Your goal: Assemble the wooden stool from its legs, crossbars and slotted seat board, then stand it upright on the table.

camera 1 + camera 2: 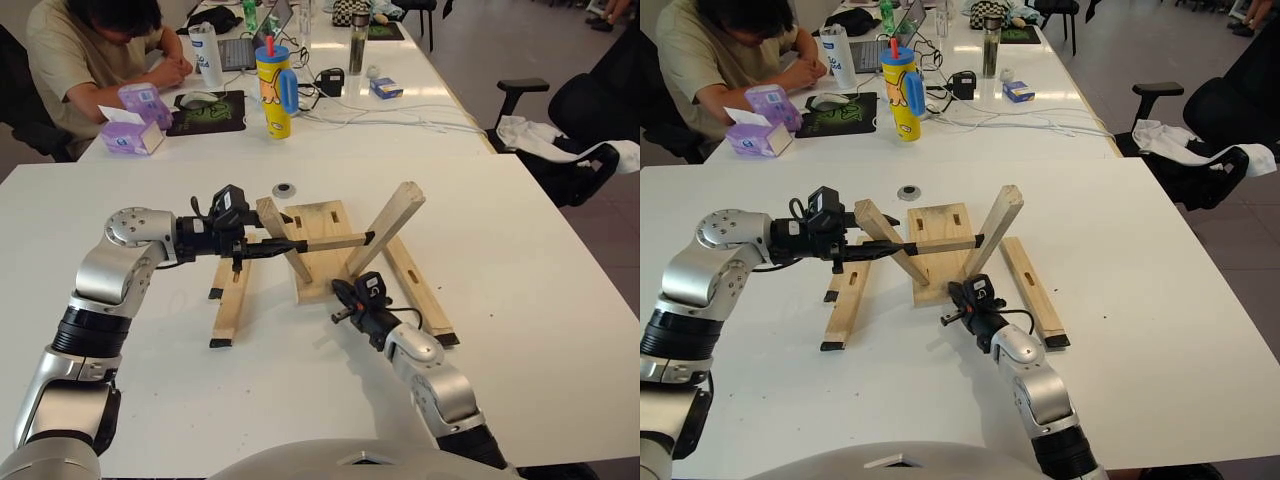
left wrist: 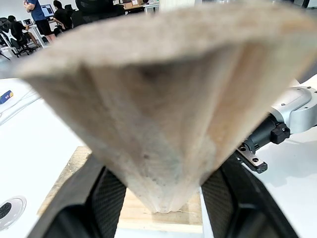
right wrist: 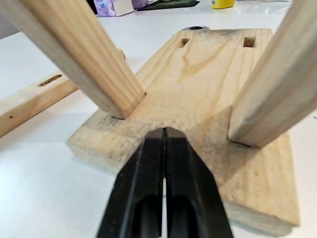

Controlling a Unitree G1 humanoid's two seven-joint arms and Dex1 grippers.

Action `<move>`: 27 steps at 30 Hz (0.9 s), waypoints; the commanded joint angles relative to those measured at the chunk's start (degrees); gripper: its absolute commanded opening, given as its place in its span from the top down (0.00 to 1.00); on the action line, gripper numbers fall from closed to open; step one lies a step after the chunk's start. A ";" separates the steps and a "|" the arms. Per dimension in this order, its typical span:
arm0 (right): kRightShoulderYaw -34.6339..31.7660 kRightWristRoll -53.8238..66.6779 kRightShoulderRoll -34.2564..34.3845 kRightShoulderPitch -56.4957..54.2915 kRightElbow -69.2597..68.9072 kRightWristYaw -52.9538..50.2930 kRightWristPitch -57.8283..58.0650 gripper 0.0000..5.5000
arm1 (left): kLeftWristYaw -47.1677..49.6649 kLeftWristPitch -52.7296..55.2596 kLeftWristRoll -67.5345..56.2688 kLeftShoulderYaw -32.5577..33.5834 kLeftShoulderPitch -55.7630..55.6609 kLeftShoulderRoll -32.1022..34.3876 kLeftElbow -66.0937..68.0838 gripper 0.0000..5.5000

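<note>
I see seat board (image 1: 322, 214) flat mid-table, left leg (image 1: 292, 258) and right leg (image 1: 386, 227) slanting up from its near slots, crossbar (image 1: 325, 242) spanning them. Left gripper (image 1: 256, 243) partly open around left leg. Right gripper (image 3: 164, 135) pinched closed, empty, at board's near edge. Far table: yellow cup (image 1: 273, 97), red straw (image 1: 268, 45) inside.

**Four cameras, one table**

From the head, our two eyes look forward and down over the table (image 1: 520, 300). Both show the same scene from slightly offset positions. Our left wrist camera sits pressed up against a wooden leg (image 2: 163, 114) and faces past it toward the right arm (image 2: 297, 106). Our right wrist camera looks low and close along the right gripper (image 3: 165, 133) onto the seat board (image 3: 208, 84), which the head views also show.
</note>
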 commanded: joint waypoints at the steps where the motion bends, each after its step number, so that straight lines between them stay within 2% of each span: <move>1: 2.71 -2.29 -1.91 1.79 4.16 0.59 5.41 1.00 | 4.90 5.24 0.40 0.66 3.91 -1.80 -0.30 0.54; 4: 2.48 -2.28 -1.68 1.95 5.16 -0.09 5.40 1.00 | 7.88 7.94 -0.82 4.68 7.82 0.13 -5.57 0.46; 8: 2.49 -2.22 -0.22 2.47 6.08 -1.39 4.04 1.00 | 9.52 13.44 -4.58 10.03 22.53 2.90 -15.05 0.37; 11: 3.31 -2.03 2.48 1.51 6.39 -2.14 1.14 1.00 | 20.04 14.68 -7.21 17.20 35.53 -4.51 -21.12 0.36; 13: 3.39 -1.47 3.09 2.38 2.73 -2.34 -1.48 1.00 | 28.51 12.15 -6.20 20.01 40.48 -10.87 -25.34 0.41; 16: 3.80 -1.92 -1.36 4.72 -10.03 -0.26 -1.42 1.00 | 45.32 9.65 -1.37 21.42 45.66 -22.10 -33.78 0.50; 19: -2.86 3.73 -8.63 13.47 -24.65 3.86 1.38 1.00 | 58.47 8.10 8.21 19.49 47.23 -28.09 -40.02 0.58; 21: -10.02 4.69 -9.95 18.22 -29.31 2.37 1.26 1.00 | 62.47 8.92 10.87 16.17 45.72 -30.27 -43.46 0.62; 24: -20.97 2.26 -8.32 13.43 -29.74 -5.70 1.42 1.00 | 64.01 8.21 18.84 6.91 39.39 -28.85 -45.78 0.72; 27: -21.42 0.04 -6.96 2.74 -25.77 -10.08 2.41 1.00 | 67.73 8.52 23.68 6.12 33.23 -30.10 -42.84 0.82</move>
